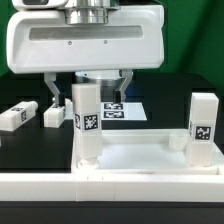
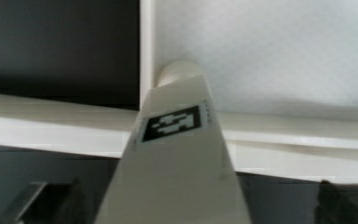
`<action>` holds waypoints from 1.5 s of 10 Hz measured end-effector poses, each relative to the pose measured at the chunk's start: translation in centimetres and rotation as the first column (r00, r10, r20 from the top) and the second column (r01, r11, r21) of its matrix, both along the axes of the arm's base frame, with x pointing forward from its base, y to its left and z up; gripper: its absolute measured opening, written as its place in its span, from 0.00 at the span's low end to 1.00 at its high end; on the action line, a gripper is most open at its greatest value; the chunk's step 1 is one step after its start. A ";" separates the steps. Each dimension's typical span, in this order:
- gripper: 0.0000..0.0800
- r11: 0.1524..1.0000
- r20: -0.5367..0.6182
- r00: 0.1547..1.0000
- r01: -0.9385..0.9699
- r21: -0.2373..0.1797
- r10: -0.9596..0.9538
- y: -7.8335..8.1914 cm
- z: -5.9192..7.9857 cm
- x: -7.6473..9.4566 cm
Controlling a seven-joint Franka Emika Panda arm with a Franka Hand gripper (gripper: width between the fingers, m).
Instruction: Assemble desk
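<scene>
The white desk top [image 1: 140,152] lies behind the rail with two white tagged legs standing upright in its corner sockets. One leg [image 1: 85,122] is at the exterior view's left, another leg [image 1: 203,128] at its right. My gripper [image 1: 88,86] hangs over the left leg, open, with a finger [image 1: 52,90] on either side and a gap to the leg on both. In the wrist view this leg [image 2: 176,140] runs up the middle between the dark fingers [image 2: 51,203] of the gripper [image 2: 185,208], with the desk top [image 2: 282,50] behind it. Nothing is held.
Two loose legs [image 1: 12,116] [image 1: 55,113] lie on the black table at the exterior view's left. The marker board [image 1: 122,108] lies flat behind the desk top. A long white rail wall [image 1: 100,198] runs along the front.
</scene>
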State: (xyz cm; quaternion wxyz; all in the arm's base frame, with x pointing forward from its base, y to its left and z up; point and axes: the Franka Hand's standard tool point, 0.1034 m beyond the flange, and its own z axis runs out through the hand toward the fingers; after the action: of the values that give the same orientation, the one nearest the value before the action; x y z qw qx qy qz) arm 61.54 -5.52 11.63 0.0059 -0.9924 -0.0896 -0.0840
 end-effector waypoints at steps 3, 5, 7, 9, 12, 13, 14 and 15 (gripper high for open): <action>0.36 1.000 0.000 1.000 -0.008 -0.001 0.008 0.0 0.0 0.0; 0.36 1.000 0.000 1.000 -0.008 -0.001 0.008 0.0 0.0 0.0; 0.36 1.000 0.000 1.000 0.011 0.002 -0.011 0.0 0.0 0.0; 0.36 0.985 -0.007 0.986 0.168 0.037 -0.168 -0.2 -0.1 -0.1; 0.36 0.908 -0.027 0.911 0.412 0.077 -0.411 -0.2 -0.1 -0.1; 0.36 0.849 -0.042 0.854 0.520 0.098 -0.519 -0.3 -0.1 -0.1; 0.36 0.786 -0.057 0.794 0.608 0.114 -0.606 -0.4 -0.1 -0.1; 0.36 0.735 -0.070 0.745 0.666 0.126 -0.664 -0.5 -0.1 -0.1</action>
State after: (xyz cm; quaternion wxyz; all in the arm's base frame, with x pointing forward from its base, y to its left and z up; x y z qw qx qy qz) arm 61.42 -5.98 11.52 0.0474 -0.9566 0.2769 -0.0768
